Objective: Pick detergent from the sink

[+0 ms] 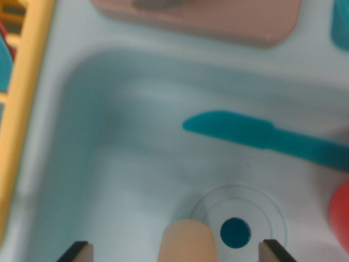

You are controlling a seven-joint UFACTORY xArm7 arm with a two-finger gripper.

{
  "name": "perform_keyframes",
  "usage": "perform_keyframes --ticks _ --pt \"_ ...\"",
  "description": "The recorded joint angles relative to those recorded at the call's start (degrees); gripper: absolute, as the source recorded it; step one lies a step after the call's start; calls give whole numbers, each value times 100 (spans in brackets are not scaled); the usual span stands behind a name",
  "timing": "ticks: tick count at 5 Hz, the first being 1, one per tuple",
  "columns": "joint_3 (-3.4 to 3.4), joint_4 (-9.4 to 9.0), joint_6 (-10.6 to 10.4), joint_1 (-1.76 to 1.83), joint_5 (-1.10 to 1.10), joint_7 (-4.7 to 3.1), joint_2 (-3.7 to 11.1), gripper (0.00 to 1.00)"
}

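Wrist view: we look down into the pale sink [109,180], picture blurred. Our gripper [173,252] stands wide open with nothing held, both tips at the lower edge. Between them rises a peach rounded top [187,240], which we judge to be the detergent, just beside the drain [235,231]. A teal knife [234,130] lies well apart, farther up; something red [341,215] sits at the wrist view's right. To grasp well, we should shift slightly toward the wrist view's right to centre the top, descend straight, and close only once the tips flank the body.
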Motion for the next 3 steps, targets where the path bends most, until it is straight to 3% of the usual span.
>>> perform_keyframes --ticks 3 --pt "-12 -104 -104 -4 1 -45 7 0"
